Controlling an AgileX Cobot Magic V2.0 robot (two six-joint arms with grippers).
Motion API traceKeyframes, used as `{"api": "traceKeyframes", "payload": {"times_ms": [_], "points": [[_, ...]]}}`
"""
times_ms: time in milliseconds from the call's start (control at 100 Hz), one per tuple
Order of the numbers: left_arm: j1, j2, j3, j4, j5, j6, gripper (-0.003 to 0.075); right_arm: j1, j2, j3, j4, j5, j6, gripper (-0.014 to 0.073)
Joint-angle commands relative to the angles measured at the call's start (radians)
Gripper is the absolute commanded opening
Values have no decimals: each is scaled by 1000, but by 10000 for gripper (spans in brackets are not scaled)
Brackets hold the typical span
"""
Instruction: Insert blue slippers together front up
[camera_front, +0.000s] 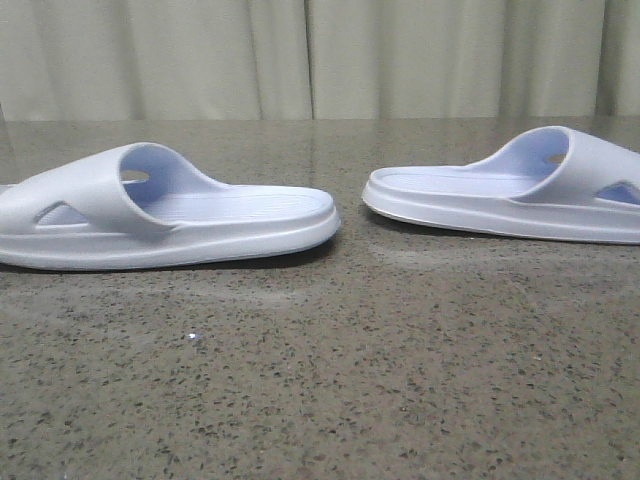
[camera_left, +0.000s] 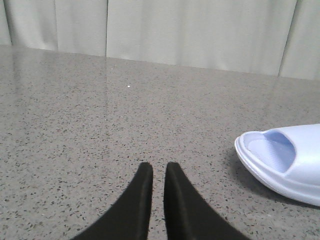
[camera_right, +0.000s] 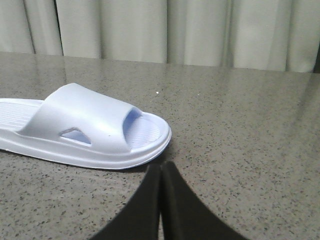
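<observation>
Two pale lavender-blue slippers lie flat, soles down, on the speckled stone table (camera_front: 400, 380), heel ends facing each other with a gap between. The left slipper (camera_front: 160, 215) has its strap to the left. The right slipper (camera_front: 510, 190) has its strap to the right. No gripper shows in the front view. My left gripper (camera_left: 158, 170) is empty, its jaws nearly together with a thin slit, and the left slipper's toe end (camera_left: 287, 160) lies off to one side. My right gripper (camera_right: 161, 167) is shut and empty, its tips just short of the right slipper's toe (camera_right: 80, 127).
A pale pleated curtain (camera_front: 320, 55) hangs behind the table's far edge. Bare speckled tabletop lies in front of the slippers and around both grippers.
</observation>
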Motion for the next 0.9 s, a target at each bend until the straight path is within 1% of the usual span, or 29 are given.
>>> {"api": "traceKeyframes", "payload": {"times_ms": [0, 780, 890], "points": [[2, -16, 9, -11, -86, -7, 15, -3, 4, 21, 2, -71, -2, -79], [2, -16, 9, -11, -88, -7, 15, -3, 4, 21, 2, -78, -2, -79], [2, -16, 9, -22, -88, -7, 15, -3, 4, 21, 3, -110, -2, -79]]}}
